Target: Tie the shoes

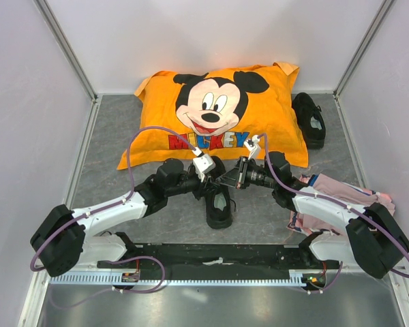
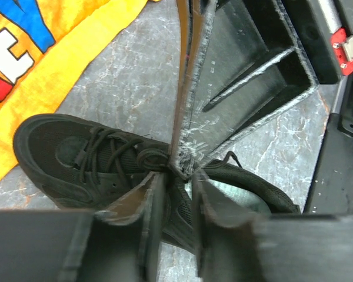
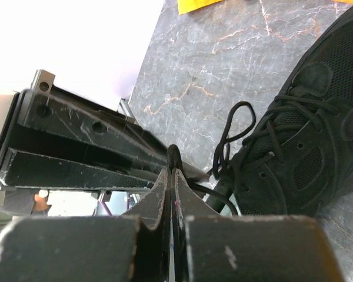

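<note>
One shoe (image 1: 219,206) lies mid-table between the arms, its mate (image 1: 312,121) far right. The thin lace (image 3: 222,150) should handle limp and slippery. The right gripper (image 3: 172,170) is pinched shut on it, the left gripper (image 2: 179,188) part-open beside it — best taken close to the eyelets.

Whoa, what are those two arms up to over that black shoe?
They are working on tying a shoe in the middle of the table. The right tool is pinched shut on a lace just above the shoe. The left tool meets it tip to tip, fingers a little apart. The laces look loose, not yet tied. The second shoe sits beside the pillow.
</note>
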Robot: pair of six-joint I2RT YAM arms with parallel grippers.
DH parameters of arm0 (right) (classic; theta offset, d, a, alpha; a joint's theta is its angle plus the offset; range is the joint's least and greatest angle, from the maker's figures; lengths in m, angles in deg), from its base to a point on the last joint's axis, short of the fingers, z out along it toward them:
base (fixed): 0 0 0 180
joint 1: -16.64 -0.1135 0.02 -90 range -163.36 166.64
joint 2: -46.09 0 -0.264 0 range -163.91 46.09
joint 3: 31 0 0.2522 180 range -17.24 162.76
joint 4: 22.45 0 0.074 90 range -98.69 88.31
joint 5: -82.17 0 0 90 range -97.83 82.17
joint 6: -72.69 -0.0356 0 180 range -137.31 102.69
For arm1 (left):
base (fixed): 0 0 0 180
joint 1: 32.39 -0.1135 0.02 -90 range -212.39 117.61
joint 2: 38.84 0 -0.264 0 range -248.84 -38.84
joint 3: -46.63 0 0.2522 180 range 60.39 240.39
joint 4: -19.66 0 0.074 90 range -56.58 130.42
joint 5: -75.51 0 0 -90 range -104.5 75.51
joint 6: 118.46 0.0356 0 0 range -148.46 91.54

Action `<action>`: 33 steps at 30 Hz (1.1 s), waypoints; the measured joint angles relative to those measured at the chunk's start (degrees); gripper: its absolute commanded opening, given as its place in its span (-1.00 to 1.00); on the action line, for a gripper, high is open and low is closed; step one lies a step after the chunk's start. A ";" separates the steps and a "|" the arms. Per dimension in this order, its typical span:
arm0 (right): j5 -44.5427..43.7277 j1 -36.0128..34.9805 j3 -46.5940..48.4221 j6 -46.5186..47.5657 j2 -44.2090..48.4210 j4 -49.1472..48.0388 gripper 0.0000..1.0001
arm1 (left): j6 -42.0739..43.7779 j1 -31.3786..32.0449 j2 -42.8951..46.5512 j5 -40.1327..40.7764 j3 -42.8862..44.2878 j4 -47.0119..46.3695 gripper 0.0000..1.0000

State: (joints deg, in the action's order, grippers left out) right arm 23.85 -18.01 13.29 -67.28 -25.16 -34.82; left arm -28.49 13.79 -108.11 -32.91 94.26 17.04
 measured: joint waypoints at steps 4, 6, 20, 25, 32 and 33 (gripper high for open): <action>-0.68 0.04 -0.04 0.00 0.00 -0.17 -1.00 | -0.13 0.20 0.00 -0.13 0.00 0.17 -0.96; -0.70 0.04 -0.07 0.02 0.00 -0.22 -0.88 | 0.15 0.20 0.00 -0.09 0.00 0.28 -0.96; 3.19 3.23 3.65 14.25 3.56 11.72 -0.01 | 8.22 -0.37 1.95 -2.69 0.00 4.87 -0.97; 6.32 3.89 9.90 24.83 1.99 17.53 0.07 | 11.02 -0.48 1.84 -4.55 0.00 6.62 -0.97; 9.05 3.87 17.66 39.43 -4.57 29.05 -0.14 | 13.97 -1.51 0.39 -6.32 1.07 9.29 -0.97; 9.09 3.87 18.34 41.11 -5.55 30.62 -0.16 | 14.34 -1.66 0.15 -6.78 1.42 9.70 -0.97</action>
State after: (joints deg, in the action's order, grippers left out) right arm 32.95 -14.14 31.63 -26.17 -30.71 -4.20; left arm -14.15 12.13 -107.96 -39.69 95.68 26.75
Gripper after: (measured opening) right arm 0.451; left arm 0.033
